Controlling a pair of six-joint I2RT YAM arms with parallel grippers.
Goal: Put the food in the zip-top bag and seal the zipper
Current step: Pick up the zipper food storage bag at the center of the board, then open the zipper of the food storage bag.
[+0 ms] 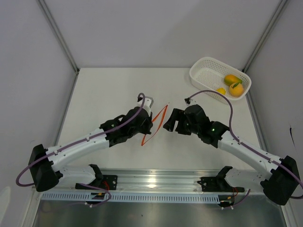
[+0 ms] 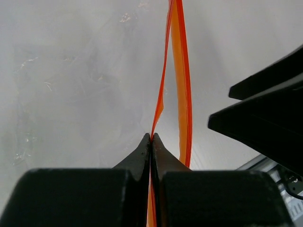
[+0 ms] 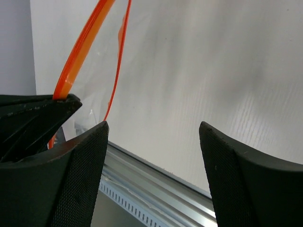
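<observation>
The zip-top bag (image 2: 85, 85) hangs mid-table, mouth parted, its zipper (image 2: 182, 94) pinched tight in our left gripper (image 2: 151, 139). Our right gripper (image 3: 151, 127) stands wide open at the bag's 3 o'clock, holding nothing. All the food (image 1: 233, 84) sits in the white basket (image 1: 201, 73) at 1 o'clock: nothing bagged, nothing sealed yet.

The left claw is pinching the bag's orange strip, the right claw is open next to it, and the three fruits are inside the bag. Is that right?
Not quite. The top external view shows the three fruits lying in the white basket, not in the bag. The rest holds: the left claw pinches the orange strip, and the right claw is open next to it.
</observation>
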